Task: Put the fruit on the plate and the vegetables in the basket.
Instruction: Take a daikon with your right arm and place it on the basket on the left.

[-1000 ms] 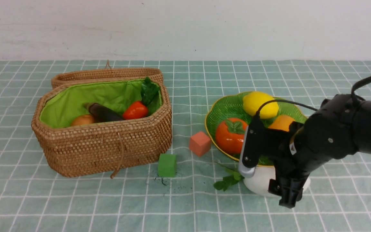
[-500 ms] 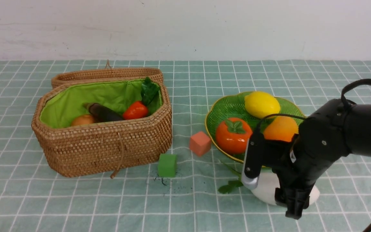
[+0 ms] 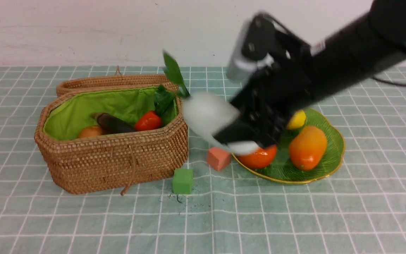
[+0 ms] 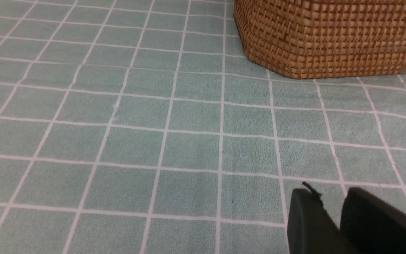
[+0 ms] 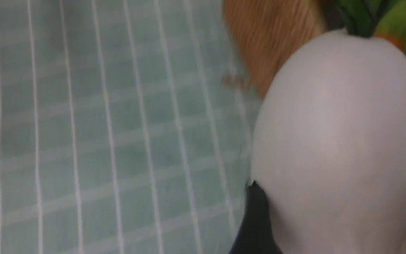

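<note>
With its jaws clamped on the radish [image 3: 206, 114], the right gripper [image 3: 240, 139] should clear the basket [image 3: 111, 158] rim before releasing.

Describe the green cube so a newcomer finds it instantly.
Start at the wicker basket on the checked cloth. Just off its front right corner sits the green cube, apart from the basket wall. The only other cube, the salmon cube, lies farther back, beside the green plate.
</note>
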Tool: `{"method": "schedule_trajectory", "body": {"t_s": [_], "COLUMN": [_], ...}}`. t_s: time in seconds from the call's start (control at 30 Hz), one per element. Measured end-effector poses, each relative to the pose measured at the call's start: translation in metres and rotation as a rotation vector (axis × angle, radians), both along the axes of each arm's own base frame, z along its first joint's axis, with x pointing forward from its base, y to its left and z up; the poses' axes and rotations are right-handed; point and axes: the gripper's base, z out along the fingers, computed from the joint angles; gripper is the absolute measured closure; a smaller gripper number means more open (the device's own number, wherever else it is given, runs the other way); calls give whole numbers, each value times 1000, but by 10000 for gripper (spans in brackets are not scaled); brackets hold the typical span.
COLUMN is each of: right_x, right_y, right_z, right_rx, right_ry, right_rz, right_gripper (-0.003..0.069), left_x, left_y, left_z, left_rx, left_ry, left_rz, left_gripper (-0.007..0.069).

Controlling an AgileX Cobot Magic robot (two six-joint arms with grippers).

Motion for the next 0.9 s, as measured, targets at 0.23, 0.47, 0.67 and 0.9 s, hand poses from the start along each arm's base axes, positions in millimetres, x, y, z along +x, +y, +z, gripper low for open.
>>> {"method": "schedule_trajectory", "body": {"t_s": [0.23,0.47,0.67,0.9], "right_x": [57,89,86,44], "right_y": [89,127,130,94], "right_z": [-22,-108,-111,-45], "right_rx": [308,269,268,140], "right_ry": [-163,-69,-31,78], "right_rz": [-205,-315,-276,33], "right_gripper": [174,169,-11,40], "left_x": [0,0,0,0], "left_y": [0,0,0,0], "left_z": [0,0,0,0], "left_rx": [0,0,0,0], "left_ry": [0,0,0,0], "left_rz": [0,0,0,0], "left_gripper": [480,480,480,480]}}
